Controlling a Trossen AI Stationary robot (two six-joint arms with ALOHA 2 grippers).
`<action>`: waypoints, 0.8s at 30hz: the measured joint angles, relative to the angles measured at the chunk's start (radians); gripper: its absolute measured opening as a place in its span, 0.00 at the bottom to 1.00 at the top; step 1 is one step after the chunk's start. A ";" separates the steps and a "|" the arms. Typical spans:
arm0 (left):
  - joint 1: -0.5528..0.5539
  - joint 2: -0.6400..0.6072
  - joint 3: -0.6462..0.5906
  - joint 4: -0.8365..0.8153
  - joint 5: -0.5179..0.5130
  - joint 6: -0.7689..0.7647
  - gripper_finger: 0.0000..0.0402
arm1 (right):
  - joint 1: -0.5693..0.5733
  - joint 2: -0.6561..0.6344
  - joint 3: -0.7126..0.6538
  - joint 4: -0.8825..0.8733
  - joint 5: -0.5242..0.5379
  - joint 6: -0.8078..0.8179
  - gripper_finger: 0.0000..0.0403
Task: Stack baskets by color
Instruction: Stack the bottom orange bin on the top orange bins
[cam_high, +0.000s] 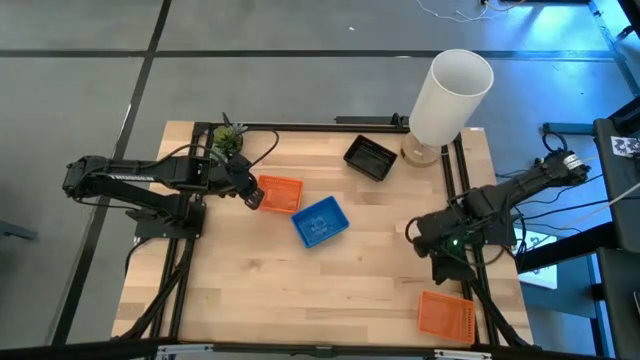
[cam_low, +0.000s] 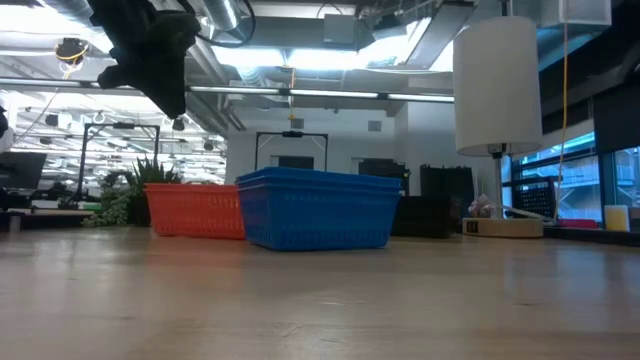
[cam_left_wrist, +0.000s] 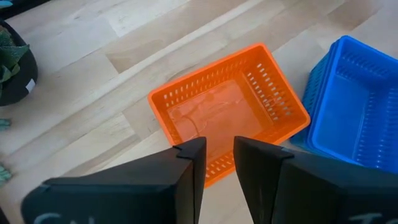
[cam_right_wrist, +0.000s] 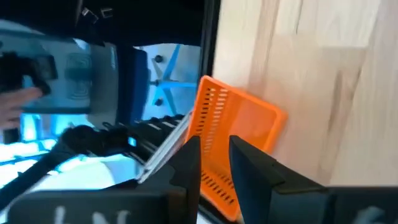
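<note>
An orange basket (cam_high: 281, 194) stands on its base left of the table's middle, with a blue basket (cam_high: 322, 221) close beside it on the right. A black basket (cam_high: 370, 157) sits toward the far right. A second orange basket (cam_high: 445, 315) lies at the near right corner, just inside the table's edge (cam_right_wrist: 239, 127). My left gripper (cam_high: 250, 196) hangs open above the first orange basket's left wall (cam_left_wrist: 217, 163), well clear of it in the low view (cam_low: 178, 110). My right gripper (cam_high: 413, 231) is open over bare wood, apart from the corner basket.
A tall white cylinder (cam_high: 450, 95) on a round base stands at the far right corner, next to the black basket. A small green plant (cam_high: 228, 140) sits at the far left. A black frame rail (cam_high: 460, 190) runs along the table's edges.
</note>
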 joint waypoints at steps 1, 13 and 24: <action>0.000 0.000 0.000 0.000 0.000 0.000 0.18 | 0.025 0.002 -0.009 0.015 0.021 0.003 0.21; 0.000 0.000 0.000 0.000 0.000 0.001 0.18 | 0.195 0.101 -0.094 0.099 0.229 0.321 0.21; 0.000 0.000 0.000 0.000 0.000 0.001 0.18 | 0.258 0.235 -0.108 0.146 0.234 0.375 0.21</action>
